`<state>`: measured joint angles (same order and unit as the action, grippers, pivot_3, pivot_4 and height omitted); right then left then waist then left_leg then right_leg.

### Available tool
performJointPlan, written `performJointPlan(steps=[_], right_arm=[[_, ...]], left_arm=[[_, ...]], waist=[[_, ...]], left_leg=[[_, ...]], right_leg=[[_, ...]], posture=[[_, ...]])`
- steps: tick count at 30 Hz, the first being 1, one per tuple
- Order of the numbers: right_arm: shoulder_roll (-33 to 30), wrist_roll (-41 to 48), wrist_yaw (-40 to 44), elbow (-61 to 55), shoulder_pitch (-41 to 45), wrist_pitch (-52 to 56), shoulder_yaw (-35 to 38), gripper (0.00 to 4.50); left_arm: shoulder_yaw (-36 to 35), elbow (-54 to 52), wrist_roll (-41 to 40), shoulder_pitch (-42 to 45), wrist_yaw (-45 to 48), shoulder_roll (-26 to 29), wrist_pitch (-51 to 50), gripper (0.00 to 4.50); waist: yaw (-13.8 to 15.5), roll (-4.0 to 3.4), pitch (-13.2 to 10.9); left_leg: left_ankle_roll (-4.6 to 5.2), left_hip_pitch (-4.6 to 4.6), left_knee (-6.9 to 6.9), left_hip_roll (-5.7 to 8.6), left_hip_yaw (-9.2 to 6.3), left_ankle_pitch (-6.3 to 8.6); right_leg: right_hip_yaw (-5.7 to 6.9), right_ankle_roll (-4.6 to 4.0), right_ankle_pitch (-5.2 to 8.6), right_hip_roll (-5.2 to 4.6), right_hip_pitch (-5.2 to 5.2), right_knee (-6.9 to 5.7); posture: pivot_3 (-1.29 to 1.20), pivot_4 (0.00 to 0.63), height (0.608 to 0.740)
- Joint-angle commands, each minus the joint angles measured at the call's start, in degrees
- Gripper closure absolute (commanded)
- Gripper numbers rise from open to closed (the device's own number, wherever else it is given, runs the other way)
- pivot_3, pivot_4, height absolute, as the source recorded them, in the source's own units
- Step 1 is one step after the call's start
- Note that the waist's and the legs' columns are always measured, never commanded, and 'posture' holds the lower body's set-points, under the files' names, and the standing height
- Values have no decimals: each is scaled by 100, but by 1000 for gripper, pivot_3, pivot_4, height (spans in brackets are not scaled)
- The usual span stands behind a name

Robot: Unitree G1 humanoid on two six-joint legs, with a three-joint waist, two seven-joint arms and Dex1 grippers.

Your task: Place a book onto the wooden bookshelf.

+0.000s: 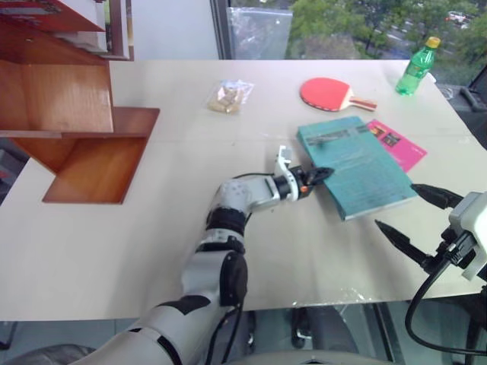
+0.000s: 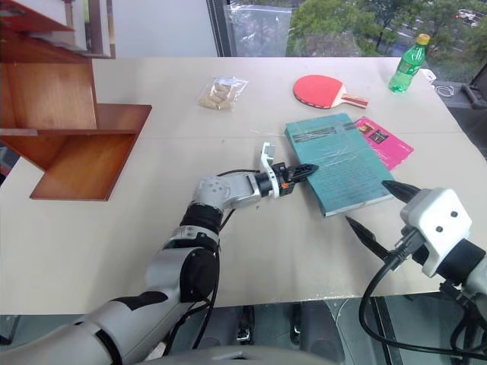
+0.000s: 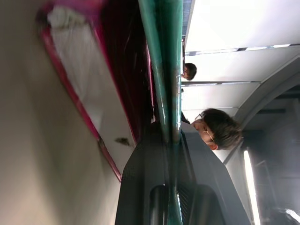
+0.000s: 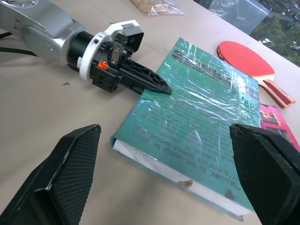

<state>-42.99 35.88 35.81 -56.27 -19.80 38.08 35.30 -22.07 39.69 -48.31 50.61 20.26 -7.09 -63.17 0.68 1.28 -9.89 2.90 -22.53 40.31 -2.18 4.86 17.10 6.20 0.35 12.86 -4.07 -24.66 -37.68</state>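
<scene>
The left gripper (image 1: 318,176) is clamped shut on the near-left edge of the book (image 1: 358,167), one black finger lying flat on the glossy cover; the right gripper (image 4: 168,173) hangs spread wide just above the table's near right edge, holding nothing, its two padded fingers either side of the book's corner in the right wrist view.

The book lies with its left edge held just off the pale, smooth table (image 1: 152,251), right of centre; it is thick, teal-green, rectangular, its plastic wrapping catching the light. Tucked partly under its far right side is a thinner magenta-pink book (image 1: 399,142). Beyond them sit a red table-tennis paddle (image 1: 327,93) with a wooden handle, a green plastic bottle (image 1: 417,68) with a yellow cap, and a clear bag of pale snacks (image 1: 229,96).

The wooden bookshelf (image 1: 72,114) (reddish-brown, polished, flat boards and upright panels) stands at the table's far left, well apart from the book; bare tabletop lies between them.
</scene>
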Motion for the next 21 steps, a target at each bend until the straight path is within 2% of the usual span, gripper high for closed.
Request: performJointPlan(steps=[1,8,14,21], right_arm=[[-69,25,73,137,167,-215,-64,0],[-95,215,274,650,712,-427,-271,0],[-158,278,533,1214,1445,-618,-804,0],[-33,434,724,1969,2584,-778,-1449,0]], left_arm=[[-274,-819,-431,-250,-292,33,-448,4463],[-662,-1830,-921,-524,-905,100,-833,4463],[-846,-2871,-1231,-888,-1332,439,-913,4463],[-12,-5006,-725,-1627,-735,1809,-362,4463]], waist=[[13,0,0],[24,1,-1],[13,0,-1],[22,1,-3]], left_leg=[[0,1,0,1,-1,0],[-1,0,0,4,-3,0],[-2,5,0,4,-2,-1],[-5,11,1,4,1,-3]], right_leg=[[-3,0,0,0,0,-1],[-2,-1,-1,-1,0,-2],[-9,-19,-11,1,0,-3],[-12,-24,-15,1,1,-9]], posture=[[0,150,740],[0,150,740],[0,150,740],[0,150,740]])
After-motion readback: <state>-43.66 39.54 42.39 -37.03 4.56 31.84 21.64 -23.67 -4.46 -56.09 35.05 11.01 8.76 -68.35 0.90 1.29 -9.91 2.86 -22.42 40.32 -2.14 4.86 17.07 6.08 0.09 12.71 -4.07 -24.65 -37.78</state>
